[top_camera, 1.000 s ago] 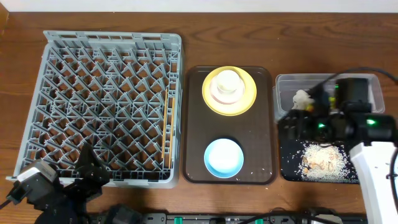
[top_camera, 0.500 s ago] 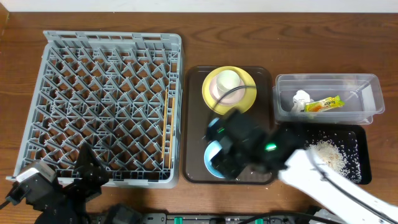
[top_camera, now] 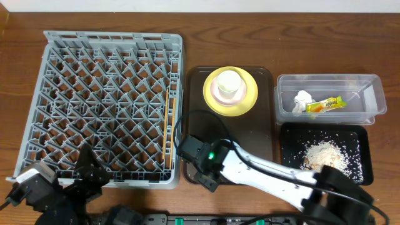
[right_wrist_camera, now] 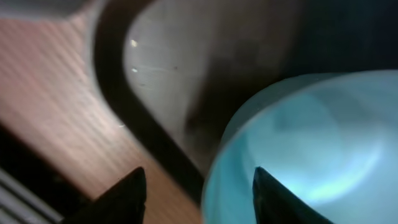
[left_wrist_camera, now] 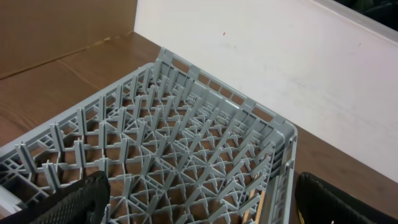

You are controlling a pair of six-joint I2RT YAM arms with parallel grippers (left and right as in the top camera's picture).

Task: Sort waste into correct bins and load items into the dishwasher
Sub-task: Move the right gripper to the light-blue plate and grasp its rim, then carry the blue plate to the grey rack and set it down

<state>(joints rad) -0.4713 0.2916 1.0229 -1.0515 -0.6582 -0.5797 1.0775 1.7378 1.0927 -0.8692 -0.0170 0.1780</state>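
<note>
A white wall (left_wrist_camera: 261, 50) borders the far edge of the wooden surface (top_camera: 19, 94). At the near-left corner, the left gripper (left_wrist_camera: 205, 200) hangs wide open and empty over the dish rack (top_camera: 106, 106). Toward the near edge, the right gripper (right_wrist_camera: 199, 193), fingers spread, straddles the rim of the light blue bowl (right_wrist_camera: 298, 143).

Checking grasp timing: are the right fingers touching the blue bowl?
Cannot tell. The right wrist view is blurred; the bowl's rim lies between the fingers, contact unclear.

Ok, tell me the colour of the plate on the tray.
Yellow; the plate shows best in the overhead view.
</note>
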